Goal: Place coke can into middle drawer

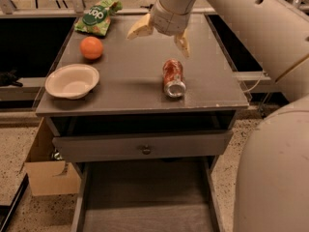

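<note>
The cabinet top is laid with a coke can on its side, an orange, a bowl and a green bag; the gripper is held above.

middle drawer cropped, well below gripper
</note>
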